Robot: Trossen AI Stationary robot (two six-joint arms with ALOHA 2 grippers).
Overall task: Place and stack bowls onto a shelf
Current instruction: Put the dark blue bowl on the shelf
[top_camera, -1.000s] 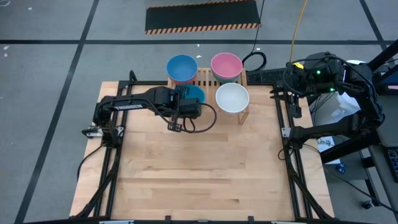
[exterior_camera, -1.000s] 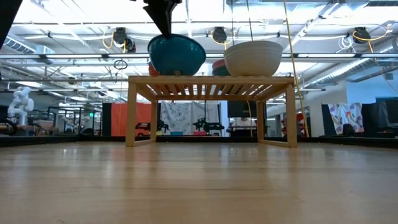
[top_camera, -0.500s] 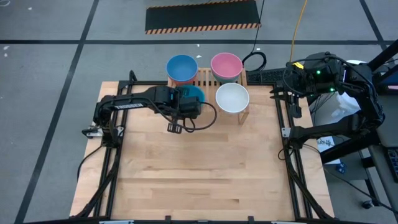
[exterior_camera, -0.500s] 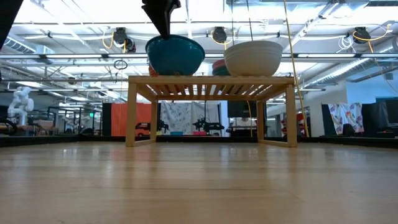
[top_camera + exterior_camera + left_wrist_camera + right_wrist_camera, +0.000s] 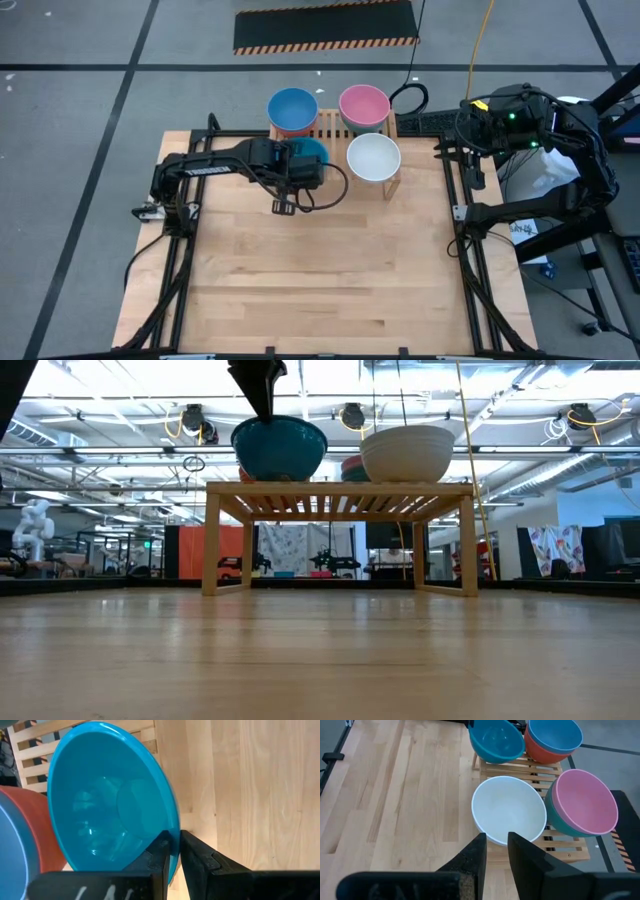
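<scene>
My left gripper (image 5: 173,845) is just opening on the teal bowl (image 5: 311,151), which sits over the near left part of the light-wood shelf (image 5: 340,490). In the low view the teal bowl (image 5: 279,448) has its base right at the slat top. The white bowl (image 5: 373,157) rests on the near right slats. At the far side, the light blue bowl (image 5: 292,108) is nested in the red bowl (image 5: 543,753), and the pink bowl (image 5: 363,104) is nested in a dark green one (image 5: 559,827). My right gripper (image 5: 497,845) waits beyond the table's right edge, open by a narrow gap. My left gripper straddles the teal bowl's rim (image 5: 175,827) on its near side, one finger inside the bowl and one outside. The fingers (image 5: 262,395) come down from above. The bowl stays nearly upright, slightly tilted, its base at the shelf top; whether it touches the slats I cannot tell.
The wooden tabletop (image 5: 330,270) lies bare in front of the shelf. Black frame rails run along its left and right edges. Cables and equipment sit around my right arm (image 5: 510,120), off the right edge.
My left gripper has carried the teal bowl a little toward the table's left edge, low over the shelf top, and is now just opening on the rim. The other bowls and my right arm have kept still.
</scene>
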